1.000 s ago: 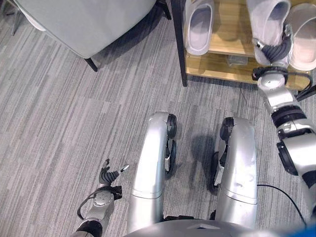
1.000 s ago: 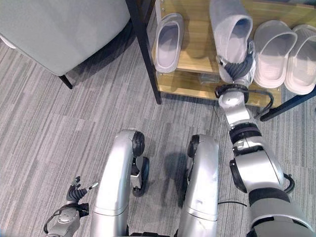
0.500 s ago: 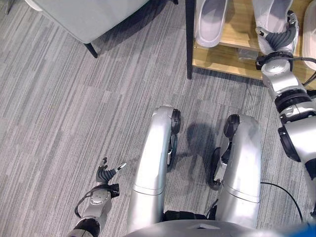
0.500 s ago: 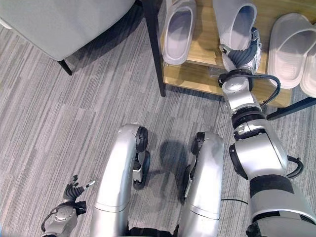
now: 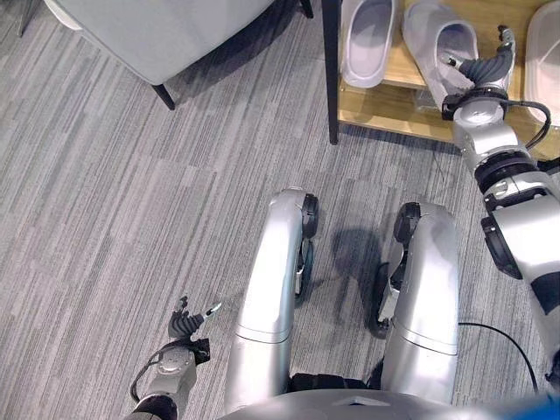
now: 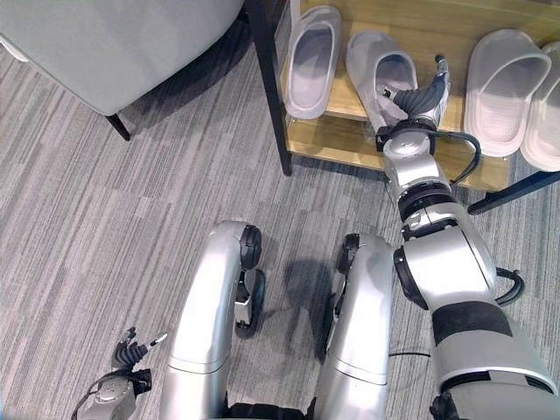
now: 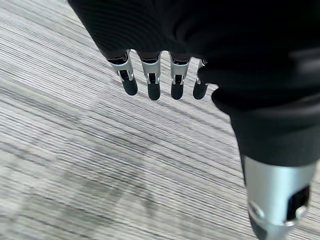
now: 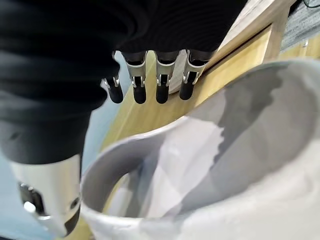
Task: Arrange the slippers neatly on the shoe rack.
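Right wrist view: your right hand (image 8: 55,75) fingers (image 8: 161,80) straight, slack, gripping nothing, poised over heel of grey slipper (image 6: 382,79) lying tilted on wooden shoe rack (image 6: 341,140). Second slipper (image 6: 311,59) just beside, pale pair (image 6: 509,86) further right. Left hand (image 5: 185,325) relaxed, low over grey striped carpet (image 5: 114,219). Grey chair (image 5: 157,31) far left.

The left robot hand (image 7: 200,65), its dark-tipped fingers (image 7: 154,80) straight and relaxed with nothing held, hangs above grey striped carpet floor (image 7: 90,165), thumb set apart.
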Controlling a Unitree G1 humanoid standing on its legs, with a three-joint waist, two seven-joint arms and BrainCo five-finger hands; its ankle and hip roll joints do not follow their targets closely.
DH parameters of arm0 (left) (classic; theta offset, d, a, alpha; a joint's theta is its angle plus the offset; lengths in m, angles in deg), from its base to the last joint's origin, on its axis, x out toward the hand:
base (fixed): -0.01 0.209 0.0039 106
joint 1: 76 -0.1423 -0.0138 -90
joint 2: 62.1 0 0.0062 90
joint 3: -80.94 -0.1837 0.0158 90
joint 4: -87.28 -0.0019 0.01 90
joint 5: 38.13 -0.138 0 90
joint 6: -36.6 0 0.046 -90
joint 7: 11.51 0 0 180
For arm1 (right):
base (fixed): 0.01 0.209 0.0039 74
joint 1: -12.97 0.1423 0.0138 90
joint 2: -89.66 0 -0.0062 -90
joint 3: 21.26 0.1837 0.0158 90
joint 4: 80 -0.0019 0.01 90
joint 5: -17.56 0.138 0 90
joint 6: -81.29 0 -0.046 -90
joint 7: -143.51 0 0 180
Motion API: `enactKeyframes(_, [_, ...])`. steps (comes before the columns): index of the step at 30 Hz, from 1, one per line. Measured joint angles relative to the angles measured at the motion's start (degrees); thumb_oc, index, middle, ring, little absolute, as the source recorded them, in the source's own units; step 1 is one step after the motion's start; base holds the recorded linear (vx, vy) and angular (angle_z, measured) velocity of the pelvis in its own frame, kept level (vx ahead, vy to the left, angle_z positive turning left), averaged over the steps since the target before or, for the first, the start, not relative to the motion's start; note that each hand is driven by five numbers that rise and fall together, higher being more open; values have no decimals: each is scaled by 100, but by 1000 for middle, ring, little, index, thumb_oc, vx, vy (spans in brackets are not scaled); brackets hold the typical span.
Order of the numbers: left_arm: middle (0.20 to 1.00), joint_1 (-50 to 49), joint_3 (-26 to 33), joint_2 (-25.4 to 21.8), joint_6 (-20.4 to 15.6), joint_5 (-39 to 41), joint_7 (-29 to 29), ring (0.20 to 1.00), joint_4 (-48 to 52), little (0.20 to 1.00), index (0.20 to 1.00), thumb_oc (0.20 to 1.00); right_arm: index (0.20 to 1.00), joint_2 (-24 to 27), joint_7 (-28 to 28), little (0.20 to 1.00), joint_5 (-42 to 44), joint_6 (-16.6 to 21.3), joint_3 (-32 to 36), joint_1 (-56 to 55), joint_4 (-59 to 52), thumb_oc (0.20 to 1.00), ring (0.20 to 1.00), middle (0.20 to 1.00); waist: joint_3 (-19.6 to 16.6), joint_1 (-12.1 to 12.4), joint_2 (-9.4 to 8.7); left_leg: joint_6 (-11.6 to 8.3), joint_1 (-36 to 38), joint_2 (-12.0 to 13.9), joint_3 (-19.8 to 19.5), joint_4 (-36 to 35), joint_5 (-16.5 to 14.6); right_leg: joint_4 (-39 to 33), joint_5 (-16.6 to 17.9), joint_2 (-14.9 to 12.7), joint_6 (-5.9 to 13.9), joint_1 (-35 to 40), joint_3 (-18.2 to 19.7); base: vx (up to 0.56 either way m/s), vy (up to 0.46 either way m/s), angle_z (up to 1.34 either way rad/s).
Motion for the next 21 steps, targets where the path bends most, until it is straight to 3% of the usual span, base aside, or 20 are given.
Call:
enactKeyframes(6, [1000, 4, -137, 166, 31, -10, 100, 1000, -310, 1000, 1000, 1000, 1000, -202, 42, 1000, 378, 181, 266, -88, -293, 1000, 1000, 1000, -2, -32, 3, -6, 4, 5, -3, 14, -3, 8, 0, 9, -2, -1, 0, 0, 0, 0])
enactKeyframes(9, [1000, 48, -127, 173, 40, -38, 95, 1000, -424, 1000, 1000, 1000, 1000, -180, 173, 1000, 365, 327, 480, -436, -1063, 1000, 1000, 1000, -2, -79, 3, -11, 5, 4, -4, 6, -6, 1, -1, 8, -2, 2, -1, 0, 0, 0])
enactKeyframes(10, [1000, 69, -106, 174, 31, -112, 94, 1000, -348, 1000, 1000, 1000, 1000, -79, 293, 1000, 149, 378, 781, -935, -1895, 1000, 1000, 1000, -4, -80, 2, -14, 5, -13, -3, -24, -4, -23, -1, 7, -1, 2, -2, 0, 0, 0])
enactKeyframes(12, [1000, 125, -67, 164, 36, -158, 103, 1000, -434, 1000, 1000, 1000, 1000, 64, 421, 1000, -323, 488, 976, -1526, -2549, 1000, 1000, 1000, -4, -132, 2, -28, 7, -24, -3, -42, -6, -42, -1, 4, -3, -1, -1, 0, 0, 0])
enactKeyframes(16, [1000, 227, 199, 187, 14, -354, 100, 1000, -516, 1000, 1000, 1000, 1000, 442, 578, 1000, -1101, 518, 1412, -2397, -3010, 1000, 1000, 1000, 2, -248, 2, -66, -12, -41, -19, 11, -28, -11, -12, 18, -26, -15, -13, 4, -6, -2])
enactKeyframes(21, [1000, 211, 325, 200, 11, -521, 109, 1000, -284, 1000, 1000, 1000, 1000, 458, 592, 1000, -1441, 592, 1869, -3564, -4177, 1000, 1000, 1000, 52, -411, -25, -82, -41, -17, -25, 66, -39, 37, -13, 59, -22, -60, -5, -5, -5, -3])
